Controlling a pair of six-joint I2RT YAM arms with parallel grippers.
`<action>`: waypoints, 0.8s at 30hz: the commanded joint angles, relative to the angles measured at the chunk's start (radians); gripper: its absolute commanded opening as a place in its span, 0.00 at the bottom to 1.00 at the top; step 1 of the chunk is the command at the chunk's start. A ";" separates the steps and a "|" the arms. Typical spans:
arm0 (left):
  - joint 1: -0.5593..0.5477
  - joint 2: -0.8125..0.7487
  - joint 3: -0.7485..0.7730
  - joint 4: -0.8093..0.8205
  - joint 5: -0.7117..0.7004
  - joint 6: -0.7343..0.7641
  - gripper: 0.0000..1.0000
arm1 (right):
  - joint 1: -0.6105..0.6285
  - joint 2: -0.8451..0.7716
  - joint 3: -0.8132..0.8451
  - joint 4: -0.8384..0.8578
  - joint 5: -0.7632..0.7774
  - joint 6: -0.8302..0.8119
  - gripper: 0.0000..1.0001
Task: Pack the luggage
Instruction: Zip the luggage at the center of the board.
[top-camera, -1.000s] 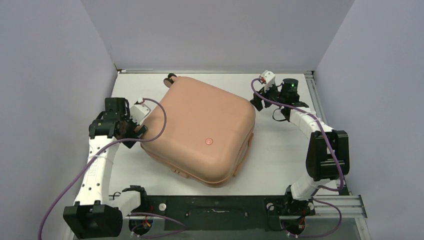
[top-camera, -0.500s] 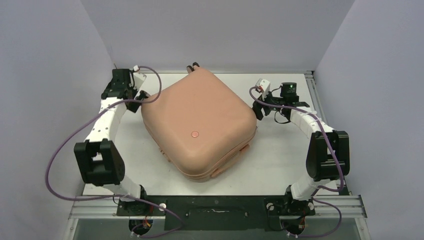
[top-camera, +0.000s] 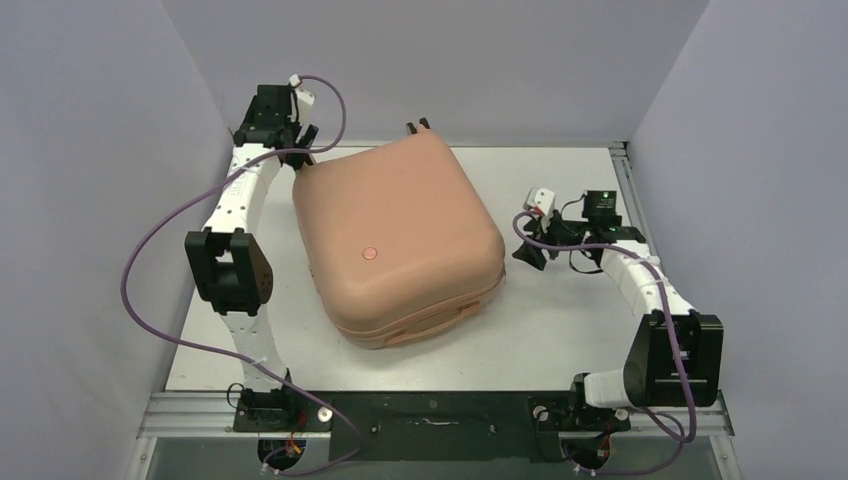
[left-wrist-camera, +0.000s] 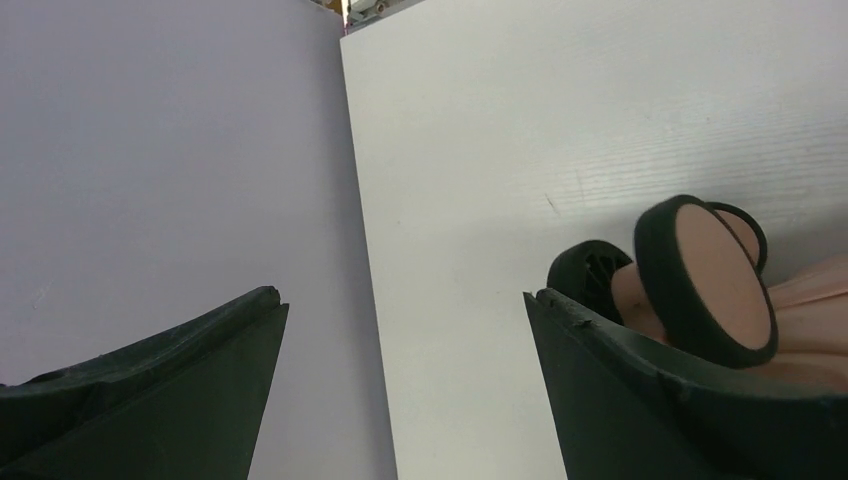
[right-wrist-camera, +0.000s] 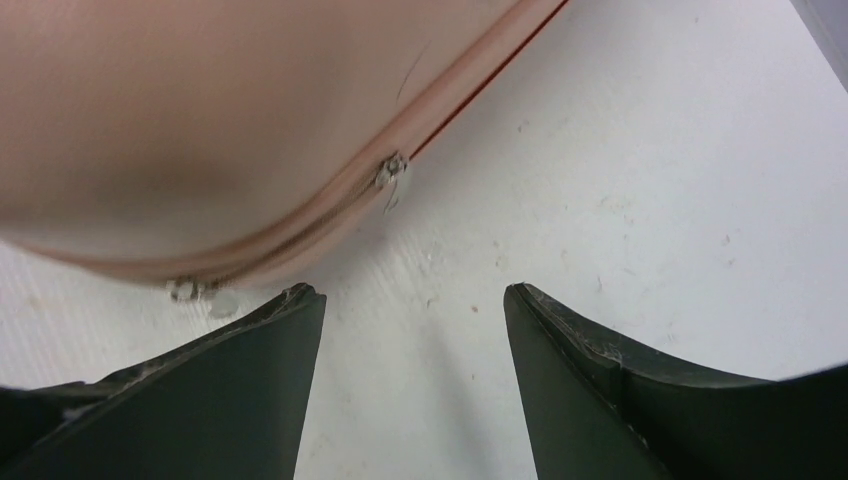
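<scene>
On table, centre: you see the luggage (top-camera: 400, 235), a salmon-pink hard shell w/ both halves together. It lies flat, one shell up, turned at an angle to the table edges, and is the largest thing in view.
Dot: small round dot (top-camera: 370, 254) on the upper shell, toward its near-left part.
Wheels: caster wheels (top-camera: 418, 126) at the far corner, close to the back wall (top-camera: 430, 60). In the left wrist view one wheel (left-wrist-camera: 705, 280) shows a pink face w/ a black rim, just beside one finger (left-wrist-camera: 650, 400).
Zip: the seam (right-wrist-camera: 480, 80) runs along the shell's side. In the right wrist view you see a zip pull (right-wrist-camera: 390, 172) hanging at the seam and a second pull (right-wrist-camera: 185, 290) further along, near a fingertip.
L gripper (top-camera: 303, 135): at the luggage's far-left corner, near the table's back-left corner. Jaws are spread wide (left-wrist-camera: 400, 300) w/ nothing between them, only bare table and wall. Whether it touches the shell: can't tell.
R gripper (top-camera: 524, 252): low over the table on the luggage's right side, pointing at the shell's side. Jaws are partly apart (right-wrist-camera: 412, 290) and hold nothing. A strip of table shows between fingertips and shell.
Table (top-camera: 570, 320): white, scuffed in the right wrist view.
</scene>
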 joint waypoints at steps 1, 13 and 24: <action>-0.104 -0.093 0.052 -0.017 0.032 0.011 0.96 | -0.073 -0.042 -0.016 -0.237 -0.131 -0.325 0.67; -0.514 -0.073 0.177 0.004 -0.029 0.068 0.96 | -0.107 0.313 0.138 -1.013 -0.420 -1.112 0.64; -0.657 -0.028 0.078 0.096 -0.014 0.019 0.96 | -0.105 0.416 0.198 -1.020 -0.507 -1.034 0.58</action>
